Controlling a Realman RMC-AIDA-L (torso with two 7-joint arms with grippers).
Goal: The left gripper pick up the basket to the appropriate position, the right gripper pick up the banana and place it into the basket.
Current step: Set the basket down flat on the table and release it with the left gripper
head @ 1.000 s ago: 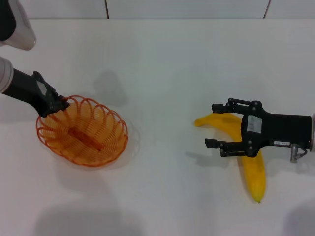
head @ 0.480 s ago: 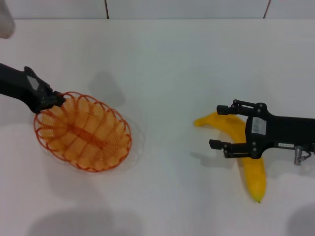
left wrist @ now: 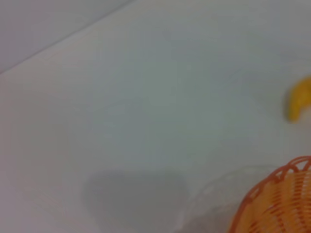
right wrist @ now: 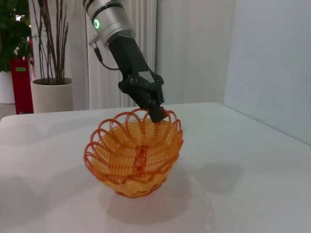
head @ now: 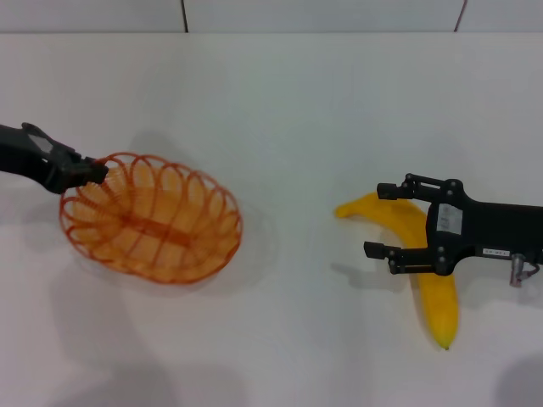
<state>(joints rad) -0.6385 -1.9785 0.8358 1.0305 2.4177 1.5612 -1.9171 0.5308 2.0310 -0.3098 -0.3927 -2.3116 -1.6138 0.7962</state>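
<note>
Clamped on the scalloped rim of the basket (head: pixel 151 217), my left gripper (head: pixel 92 172) sits at the left edge of the head view, its arm cut off by the frame. From the right wrist camera I see the same hold plainly: the left gripper (right wrist: pixel 156 114) pinches one loop at the basket's (right wrist: pixel 134 153) far rim, and the basket hangs tilted, its low side lifted off the table with a shadow beneath it. My left wrist camera shows none of my own fingers — only a slice of orange rim (left wrist: pixel 277 199) at the lower right corner and a blurred yellow end of the banana (left wrist: pixel 299 98) at the right edge.

At the right of the head view my right gripper (head: pixel 382 220) has its fingers spread apart, both above the banana (head: pixel 428 275), which lies flat on the table, well apart from the basket. Whether the fingertips touch the peel I cannot tell — the gripper's body covers the middle of the fruit, leaving only the stem end and the pointed tip showing.

The banana rests on a plain white table (head: pixel 288 110). Beyond it, the right wrist view shows pale curtains (right wrist: pixel 141 48), a potted plant (right wrist: pixel 51 73) in a cream pot and a red stand (right wrist: pixel 22 82) at the left.
</note>
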